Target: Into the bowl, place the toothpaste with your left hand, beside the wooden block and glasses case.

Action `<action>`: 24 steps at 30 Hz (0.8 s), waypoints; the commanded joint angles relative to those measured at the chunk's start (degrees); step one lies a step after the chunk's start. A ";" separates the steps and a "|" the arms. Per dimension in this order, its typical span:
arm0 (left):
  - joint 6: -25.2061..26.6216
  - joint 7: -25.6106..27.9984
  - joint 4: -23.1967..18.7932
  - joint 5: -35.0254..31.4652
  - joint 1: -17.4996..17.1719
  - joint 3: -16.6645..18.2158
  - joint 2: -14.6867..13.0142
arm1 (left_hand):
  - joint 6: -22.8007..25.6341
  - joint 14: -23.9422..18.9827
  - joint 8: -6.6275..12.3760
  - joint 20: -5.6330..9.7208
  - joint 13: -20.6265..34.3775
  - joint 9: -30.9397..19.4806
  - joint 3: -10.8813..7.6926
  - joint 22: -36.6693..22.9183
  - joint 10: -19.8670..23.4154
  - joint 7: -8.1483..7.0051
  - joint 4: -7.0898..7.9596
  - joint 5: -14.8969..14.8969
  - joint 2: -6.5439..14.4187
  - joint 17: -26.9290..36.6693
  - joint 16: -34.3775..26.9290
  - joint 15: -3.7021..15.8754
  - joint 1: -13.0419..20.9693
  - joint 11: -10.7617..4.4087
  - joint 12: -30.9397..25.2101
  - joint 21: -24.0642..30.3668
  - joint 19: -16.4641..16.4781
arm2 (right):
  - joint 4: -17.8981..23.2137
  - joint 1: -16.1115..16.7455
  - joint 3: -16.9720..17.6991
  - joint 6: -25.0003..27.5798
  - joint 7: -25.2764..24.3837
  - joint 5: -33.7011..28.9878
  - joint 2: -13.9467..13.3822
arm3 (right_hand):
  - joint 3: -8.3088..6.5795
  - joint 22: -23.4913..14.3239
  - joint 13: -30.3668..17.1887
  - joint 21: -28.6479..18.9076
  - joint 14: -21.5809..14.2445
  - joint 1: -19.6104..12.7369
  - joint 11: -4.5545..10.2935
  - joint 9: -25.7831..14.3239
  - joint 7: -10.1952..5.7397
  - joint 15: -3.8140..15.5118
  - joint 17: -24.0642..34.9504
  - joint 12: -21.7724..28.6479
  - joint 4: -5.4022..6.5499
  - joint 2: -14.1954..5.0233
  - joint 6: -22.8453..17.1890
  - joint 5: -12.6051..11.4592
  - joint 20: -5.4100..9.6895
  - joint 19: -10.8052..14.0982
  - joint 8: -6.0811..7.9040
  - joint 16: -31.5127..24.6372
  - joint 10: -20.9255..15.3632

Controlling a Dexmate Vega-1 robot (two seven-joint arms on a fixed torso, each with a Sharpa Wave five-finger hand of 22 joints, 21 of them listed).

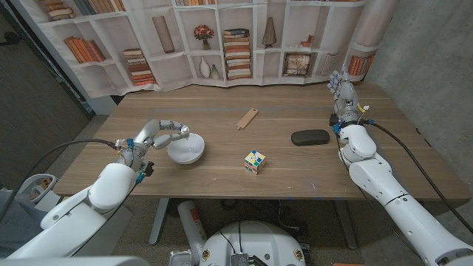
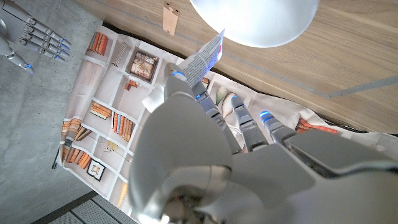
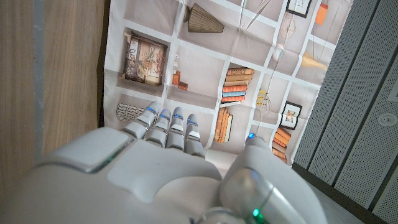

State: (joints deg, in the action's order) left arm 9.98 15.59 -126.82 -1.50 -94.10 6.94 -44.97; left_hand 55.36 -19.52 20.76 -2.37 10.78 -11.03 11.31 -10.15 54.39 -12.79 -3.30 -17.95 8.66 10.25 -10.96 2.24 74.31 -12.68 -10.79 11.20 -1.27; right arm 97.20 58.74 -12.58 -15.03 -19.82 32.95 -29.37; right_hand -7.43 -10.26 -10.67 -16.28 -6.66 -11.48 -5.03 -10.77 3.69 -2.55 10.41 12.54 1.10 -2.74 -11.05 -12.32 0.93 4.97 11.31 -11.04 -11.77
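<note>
Head view high over table (image 1: 222, 111), wrist views close behind hands, all sharing bookshelf backdrop (image 1: 244, 37)

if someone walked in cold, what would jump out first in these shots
The white bowl at the table's left, with the left hand at its rim pinching a small toothpaste tube over it. Next, the colourful puzzle cube near the middle front, with a wooden block behind it and a dark glasses case to its right. The right hand is raised at the far right, fingers apart.

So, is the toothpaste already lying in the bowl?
No, the left hand holds the toothpaste above the bowl's rim.
</note>
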 commanded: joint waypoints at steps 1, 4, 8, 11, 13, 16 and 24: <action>-1.54 -0.54 1.89 0.75 0.69 -0.61 0.80 | 0.39 -0.62 0.18 -0.56 0.09 -0.22 -0.14 -0.16 0.26 0.14 0.05 0.38 0.20 0.12 -0.06 7.53 0.52 0.04 0.05 0.27 0.02 | -0.22 -0.41 -0.35 -0.12 -0.25 -0.44 0.33 | 0.14 -0.20 -0.18 0.06 -0.80 -0.35 0.04 -0.12 0.03 0.05 0.08 0.10 -0.15 0.22 -0.60 -0.23 0.13 0.66 0.00 0.15 -0.76; -2.28 -1.18 2.92 1.69 1.67 -1.34 0.71 | 0.40 -0.60 0.14 -0.63 0.09 -0.22 -0.16 -0.16 0.26 0.14 0.07 0.43 0.20 0.12 -0.05 7.47 0.52 0.04 0.05 0.25 -0.02 | -0.33 -0.29 -0.30 -0.41 -0.13 -0.30 0.43 | 0.15 -0.21 -0.18 0.11 -0.79 -0.35 -0.01 -0.12 0.02 0.04 0.08 0.12 -0.16 0.22 -0.59 -0.24 0.13 0.71 -0.01 0.16 -0.83; -2.12 -1.27 2.97 1.77 1.82 -1.84 0.22 | 0.44 -0.58 0.12 -0.69 0.09 -0.22 -0.20 -0.16 0.28 0.15 0.11 0.49 0.22 0.13 -0.05 7.52 0.52 0.04 0.05 0.23 -0.08 | -1.58 -0.42 -0.21 -1.32 0.79 0.04 0.53 | 0.16 -0.21 -0.18 0.18 -0.79 -0.36 -0.13 -0.12 0.03 0.02 0.08 0.10 -0.18 0.20 -0.60 -0.24 0.14 0.74 -0.01 0.17 -0.82; -2.30 -0.92 3.14 1.77 1.76 -2.03 0.18 | 0.47 -0.62 0.10 -0.66 0.10 -0.22 -0.23 -0.16 0.30 0.15 0.13 0.54 0.24 0.13 -0.06 7.54 0.53 0.04 0.04 0.24 -0.07 | -1.43 -0.20 -0.12 -1.39 0.75 0.09 0.46 | 0.18 -0.21 -0.18 0.23 -0.78 -0.36 -0.07 -0.12 0.08 0.04 0.08 0.10 -0.19 0.19 -0.64 -0.24 0.16 0.75 0.01 0.18 -0.81; -2.24 -0.89 3.20 1.72 1.84 -2.29 -0.04 | 0.48 -0.59 0.09 -0.67 0.10 -0.22 -0.24 -0.16 0.31 0.15 0.14 0.55 0.24 0.13 -0.05 7.51 0.53 0.04 0.04 0.24 -0.07 | -1.22 0.02 -0.04 -1.37 0.68 0.12 0.37 | 0.18 -0.21 -0.18 0.26 -0.77 -0.35 0.01 -0.12 0.13 0.05 0.08 0.09 -0.19 0.19 -0.66 -0.23 0.16 0.76 0.01 0.18 -0.81; -2.82 -0.70 3.30 1.99 1.82 -2.58 0.03 | 0.49 -0.56 0.07 -0.69 0.10 -0.22 -0.26 -0.16 0.33 0.15 0.16 0.59 0.24 0.13 -0.04 7.51 0.53 0.04 0.03 0.24 -0.07 | -0.76 0.46 0.13 -1.26 0.55 0.17 0.14 | 0.20 -0.21 -0.18 0.31 -0.79 -0.35 -0.06 -0.12 0.10 0.01 0.08 0.09 -0.20 0.18 -0.67 -0.23 0.16 0.78 0.02 0.18 -0.82; -3.00 0.01 2.52 1.89 0.59 -2.55 -0.07 | 0.51 -0.54 0.00 -0.65 0.10 -0.21 -0.31 -0.17 0.35 0.15 0.20 0.70 0.20 0.13 -0.03 7.52 0.56 0.05 0.03 0.28 0.02 | 0.53 1.88 0.92 -1.13 0.42 0.54 -0.59 | 0.23 -0.21 -0.19 0.43 -0.83 -0.33 -0.13 -0.12 0.08 0.05 0.08 0.12 -0.22 0.16 -0.63 -0.23 0.15 0.84 0.00 0.17 -0.91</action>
State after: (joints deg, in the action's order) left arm 7.69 14.94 -124.03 0.07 -92.54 4.74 -44.85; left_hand 55.25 -19.52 20.37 -2.57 10.81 -11.08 11.14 -10.15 54.39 -12.69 -3.14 -17.34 8.65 10.25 -10.96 2.24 74.30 -12.68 -10.79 11.20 -1.06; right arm 96.48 59.17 -12.50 -16.04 -19.40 32.99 -29.20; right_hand -7.19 -10.25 -10.68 -15.84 -6.87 -11.48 -5.34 -10.77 3.69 -2.56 10.41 12.54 0.86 -2.73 -11.05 -12.32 1.21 5.30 11.31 -11.04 -12.08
